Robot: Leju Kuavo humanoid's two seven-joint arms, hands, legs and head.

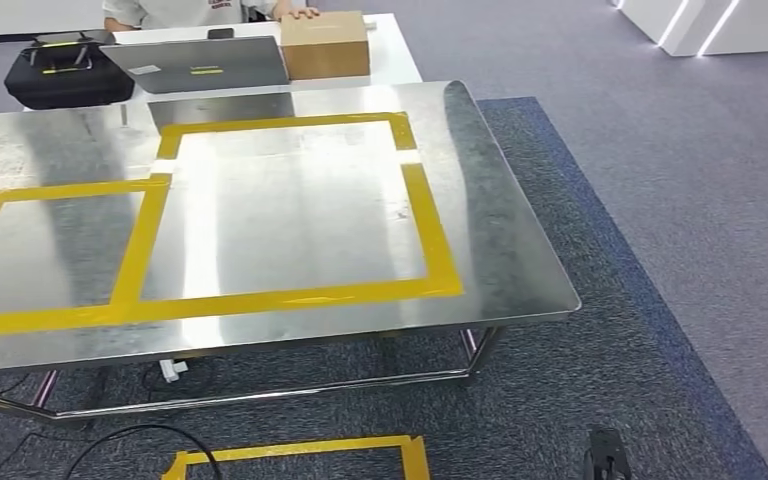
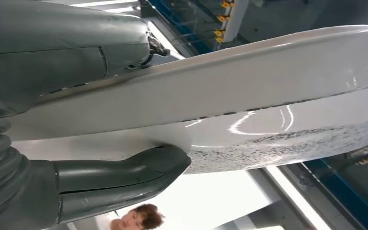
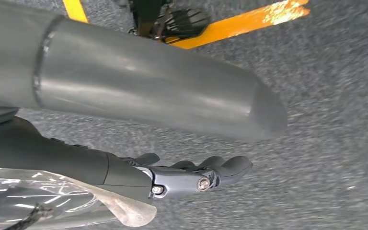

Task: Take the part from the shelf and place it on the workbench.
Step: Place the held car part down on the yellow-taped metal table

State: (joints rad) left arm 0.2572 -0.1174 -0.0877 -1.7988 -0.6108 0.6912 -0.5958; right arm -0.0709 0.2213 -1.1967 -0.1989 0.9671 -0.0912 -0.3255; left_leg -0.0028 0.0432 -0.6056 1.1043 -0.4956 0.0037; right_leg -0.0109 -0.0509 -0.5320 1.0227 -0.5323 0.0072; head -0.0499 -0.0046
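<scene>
- The part, a large smooth white curved panel with a speckled grey edge (image 2: 268, 91), lies in the left hand (image 2: 67, 120), seen from the left wrist. The thick grey thumb (image 2: 139, 170) presses one face and the grey cover sits against the other, so the left hand is clamped on the panel, likely to keep it steady in carrying.
- The right hand (image 3: 182, 175), seen from its wrist, hangs over grey carpet with dark fingers (image 3: 220, 167) curled loosely together and nothing in them; it seems to play no role in the carry.
- Ahead in the head view stands the shiny steel worktop (image 1: 500, 200), marked with yellow tape rectangles (image 1: 430, 230); these probably frame where the panel should go.
- The panel is not yet on the worktop, so placing remains to be done.
- Beyond it sit a brown cardboard box (image 1: 325, 45), a grey laptop (image 1: 200, 62) and a black bag (image 1: 65, 72), with a person behind.
</scene>
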